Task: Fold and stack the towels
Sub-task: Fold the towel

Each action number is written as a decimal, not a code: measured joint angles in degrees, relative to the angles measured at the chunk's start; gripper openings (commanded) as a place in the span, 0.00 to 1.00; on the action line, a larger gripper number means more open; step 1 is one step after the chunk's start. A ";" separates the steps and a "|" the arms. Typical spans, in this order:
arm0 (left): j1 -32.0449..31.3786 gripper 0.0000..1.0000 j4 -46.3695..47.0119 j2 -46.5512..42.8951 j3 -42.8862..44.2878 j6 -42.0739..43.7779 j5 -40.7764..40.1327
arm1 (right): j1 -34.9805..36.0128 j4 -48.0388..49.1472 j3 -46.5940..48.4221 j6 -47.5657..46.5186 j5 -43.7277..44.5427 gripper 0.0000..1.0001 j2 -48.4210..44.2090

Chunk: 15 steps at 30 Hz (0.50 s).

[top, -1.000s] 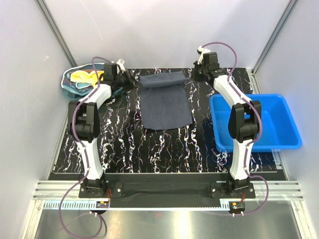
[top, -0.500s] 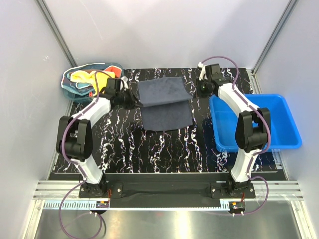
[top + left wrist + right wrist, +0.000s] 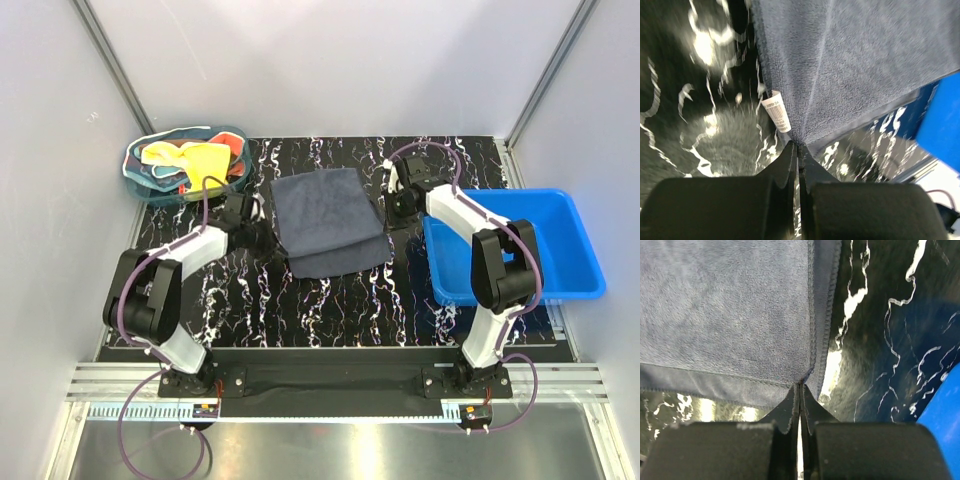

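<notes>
Both arms have drawn the grey towel (image 3: 330,220) far edge back toward me, so it's doubled over mid-worktop (image 3: 330,300), left fingers (image 3: 792,155) and right fingers (image 3: 792,400) still pinched shut on its corners, first fold nearly down.

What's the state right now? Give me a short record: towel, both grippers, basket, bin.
dark grey towel: doubled over on the table, lower layer showing at near edge
left gripper: shut on its left corner
right gripper: shut on its right corner
basket: holds yellow and orange towels
blue bin: at table's right edge
</notes>
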 measured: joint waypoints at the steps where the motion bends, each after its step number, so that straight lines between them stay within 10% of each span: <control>1: -0.70 0.00 0.09 0.00 -0.76 -0.17 -0.20 | 0.11 -0.28 -0.33 0.07 0.42 0.00 0.00; 15: -2.38 0.00 -10.40 -1.33 14.62 -0.83 -6.27 | 1.16 -9.90 15.67 0.98 7.80 0.00 -0.13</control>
